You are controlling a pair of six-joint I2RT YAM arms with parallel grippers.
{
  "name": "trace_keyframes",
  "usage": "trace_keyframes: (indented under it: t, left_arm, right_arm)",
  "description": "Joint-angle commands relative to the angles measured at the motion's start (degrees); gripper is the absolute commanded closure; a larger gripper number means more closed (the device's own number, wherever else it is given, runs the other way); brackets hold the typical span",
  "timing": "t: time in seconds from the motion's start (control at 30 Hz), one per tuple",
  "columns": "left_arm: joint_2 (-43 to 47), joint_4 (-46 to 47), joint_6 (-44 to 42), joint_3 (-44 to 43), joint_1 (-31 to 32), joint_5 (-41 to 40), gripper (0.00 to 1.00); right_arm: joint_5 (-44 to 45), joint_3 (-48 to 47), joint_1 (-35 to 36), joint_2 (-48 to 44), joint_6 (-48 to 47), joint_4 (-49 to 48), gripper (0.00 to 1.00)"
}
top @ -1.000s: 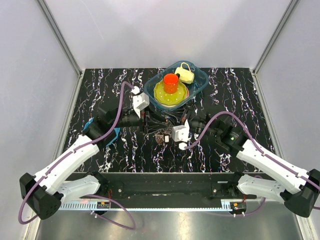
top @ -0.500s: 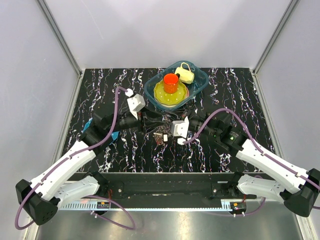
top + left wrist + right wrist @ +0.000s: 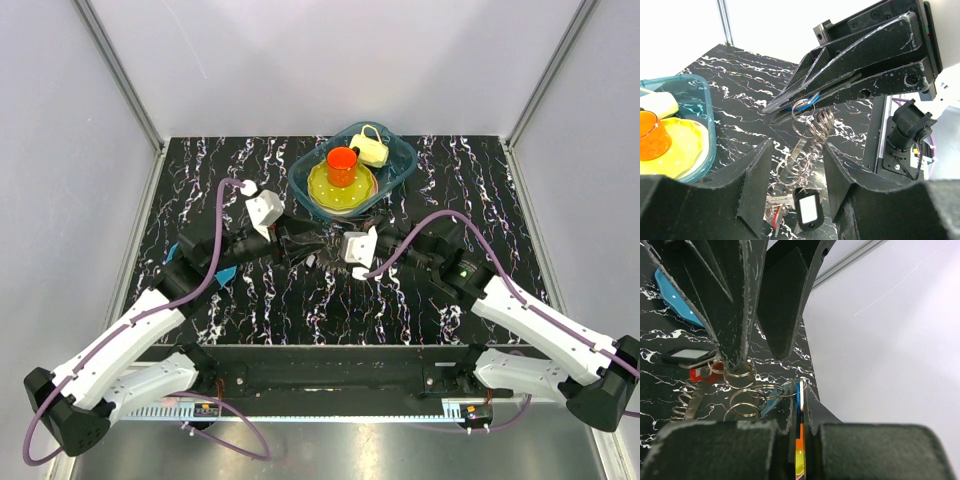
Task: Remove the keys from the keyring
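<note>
Right gripper (image 3: 801, 415) jaws are pressed together on a thin blue tag (image 3: 809, 98), and the keyring (image 3: 802, 106) dangles from it as a chain of split rings. Left gripper (image 3: 759, 359) jaws stand apart, straddling that chain. The keys (image 3: 799, 147) and a black fob (image 3: 807, 210) trail down toward the counter (image 3: 740, 75). It looks light, hard and slick, likely to swing. Best hold is probably a key's flat head, with the ring pinched firmly beside it.
</note>
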State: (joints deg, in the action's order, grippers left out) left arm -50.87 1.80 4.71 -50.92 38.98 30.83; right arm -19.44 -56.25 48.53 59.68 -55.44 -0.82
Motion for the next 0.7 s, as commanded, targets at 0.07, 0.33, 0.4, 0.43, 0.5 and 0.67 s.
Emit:
trace_keyframes:
  t: [0.07, 0.33, 0.4, 0.43, 0.5, 0.67]
  left_arm:
    - [-1.3, 2.0, -0.7, -3.5, 1.5, -2.8, 0.51]
    - [-1.9, 3.5, -0.8, -3.6, 2.2, -3.9, 0.49]
    - [-2.0, 3.6, -0.8, -3.5, 2.2, -4.4, 0.49]
    - [-2.1, 3.6, -0.9, -3.3, 2.2, -4.7, 0.5]
    - [-1.9, 3.5, -1.4, -3.2, 2.2, -4.9, 0.51]
    - [-0.5, 2.6, -1.9, -3.4, 2.2, -2.1, 0.54]
  right_arm:
    - [0.9, -3.1, -0.2, -0.3, 2.8, -3.2, 1.0]
    - [0.5, -3.4, -0.2, -0.1, 3.4, -3.4, 1.0]
    - [0.5, -3.4, -0.1, -0.2, 3.6, -3.5, 1.0]
    - [0.5, -3.4, -0.2, -0.4, 3.6, -3.5, 1.0]
    - [0.7, -3.4, -0.1, -0.4, 3.5, -3.3, 1.0]
    - [1.2, -3.6, 0.0, 0.0, 3.4, -3.2, 1.0]
